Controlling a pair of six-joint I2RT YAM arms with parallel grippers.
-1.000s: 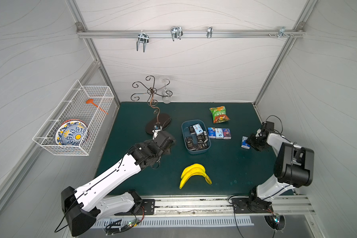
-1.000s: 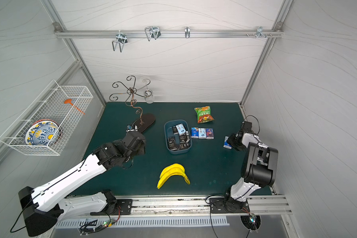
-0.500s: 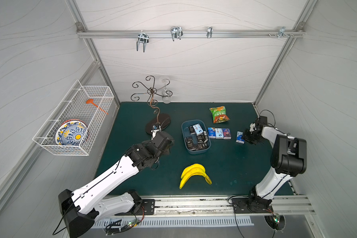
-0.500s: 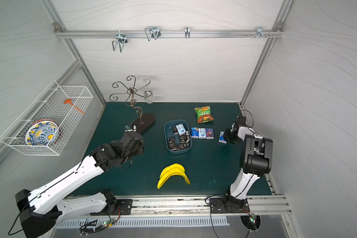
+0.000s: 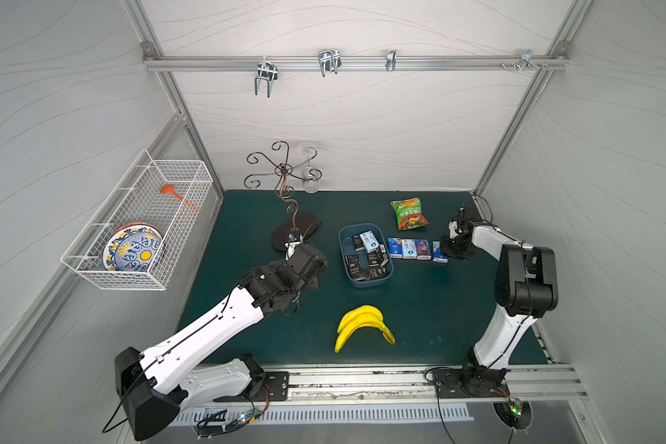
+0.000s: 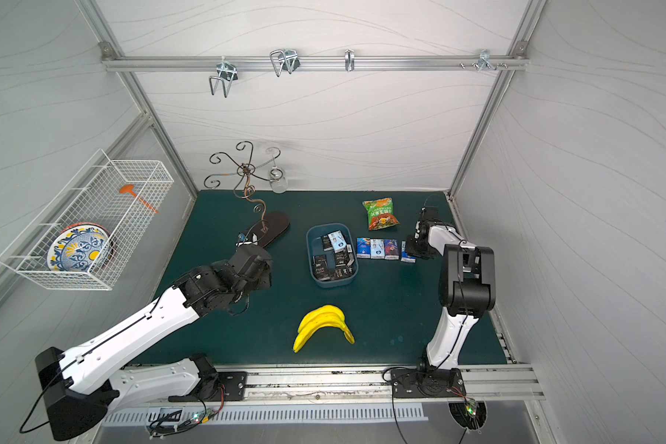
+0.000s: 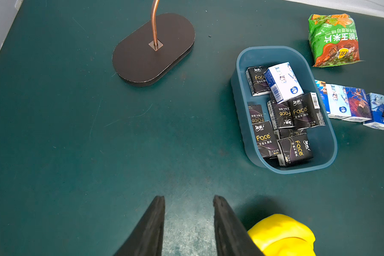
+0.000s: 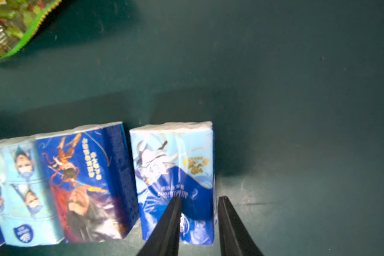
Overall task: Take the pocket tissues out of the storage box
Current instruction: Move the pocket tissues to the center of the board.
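Observation:
The storage box [image 5: 368, 285] [image 7: 238, 124], a blue-grey tub, sits mid-table holding several black pocket tissues [image 5: 366, 257] [image 7: 282, 115] and one white-blue pack [image 7: 283, 82]. Three blue picture packs [image 5: 408, 248] [image 8: 60, 188] lie in a row on the mat to its right. A further blue pack [image 5: 439, 256] [image 8: 175, 166] lies flat at the row's right end. My right gripper [image 5: 447, 251] [image 8: 198, 198] hovers low over that pack's outer edge, jaws narrowly parted, one finger across its face, the other just off its side. My left gripper [image 7: 189, 197] stands open over bare mat, left of the box.
A yellow banana bunch [image 5: 364, 326] [image 7: 282, 235] lies in front of the box, close beside my left fingers. A green-orange snack bag [image 5: 409, 213] lies behind the row. A metal stand's dark base [image 5: 295, 230] stands left of the box. A wire basket [image 5: 139, 223] hangs on the left wall.
My right gripper carried the blue pack leftward from near the table's right edge to the end of the row, where it now rests. The left arm barely moved.

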